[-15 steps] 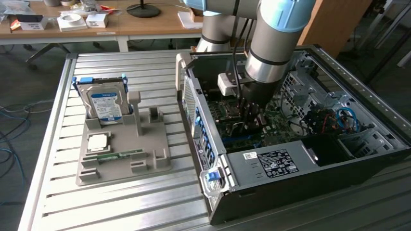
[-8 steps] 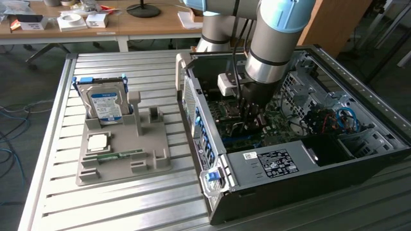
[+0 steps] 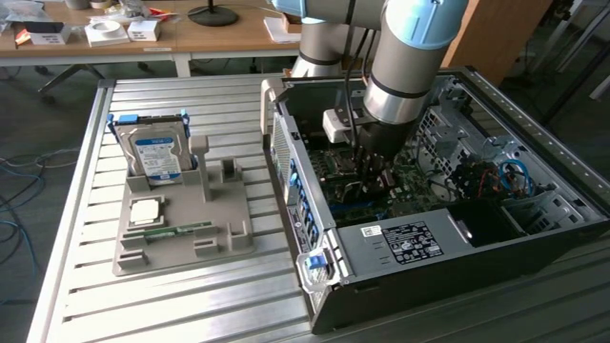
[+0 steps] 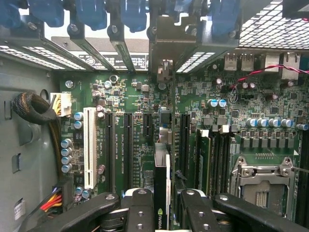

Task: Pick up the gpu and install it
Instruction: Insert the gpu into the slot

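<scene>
Seen edge-on in the wrist view, the gpu point(image 4: 161, 166) is a thin dark card with a small green logo on its edge. It stands upright over the green motherboard point(image 4: 140, 96), between two long black slots point(image 4: 128, 145). Its metal bracket point(image 4: 164, 53) reaches the case's rear slot openings. My gripper point(image 4: 162, 203) is shut on the card, with one black finger point(image 4: 140, 210) on each side of it. In the exterior view the arm reaches down into the open computer case point(image 3: 419, 239), and the gripper point(image 3: 372, 175) is low over the board.
A grey parts tray point(image 3: 181, 243) lies on the slatted table at the exterior view's left. It holds a silver hard drive point(image 3: 157, 153), a processor chip point(image 3: 145, 211) and a green memory stick point(image 3: 171, 231). Memory modules point(image 4: 212, 154), a processor socket point(image 4: 263, 186) and cable bundles point(image 4: 38, 113) surround the card.
</scene>
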Robot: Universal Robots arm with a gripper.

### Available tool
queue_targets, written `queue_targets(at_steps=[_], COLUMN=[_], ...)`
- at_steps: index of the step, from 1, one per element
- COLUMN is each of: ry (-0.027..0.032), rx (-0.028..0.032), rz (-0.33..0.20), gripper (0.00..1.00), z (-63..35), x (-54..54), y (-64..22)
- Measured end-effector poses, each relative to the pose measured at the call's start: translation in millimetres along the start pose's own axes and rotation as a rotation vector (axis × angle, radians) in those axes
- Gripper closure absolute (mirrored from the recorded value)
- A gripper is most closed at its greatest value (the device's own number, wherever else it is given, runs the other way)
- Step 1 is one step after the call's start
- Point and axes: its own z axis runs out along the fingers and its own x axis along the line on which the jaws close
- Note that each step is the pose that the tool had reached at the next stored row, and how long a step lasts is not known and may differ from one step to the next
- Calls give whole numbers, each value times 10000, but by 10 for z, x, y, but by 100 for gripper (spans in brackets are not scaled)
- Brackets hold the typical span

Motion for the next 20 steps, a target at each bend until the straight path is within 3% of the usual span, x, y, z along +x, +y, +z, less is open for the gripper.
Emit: queue_targets(at_steps=[5,7,10,20], ry=[0,1,2,0], rx=[0,0,-1,0], rz=[3,2,2,4], gripper=[74,67,67,67], z=[18,18,14,-82], x=[0,0,0,-3], y=[0,0,0,-3])
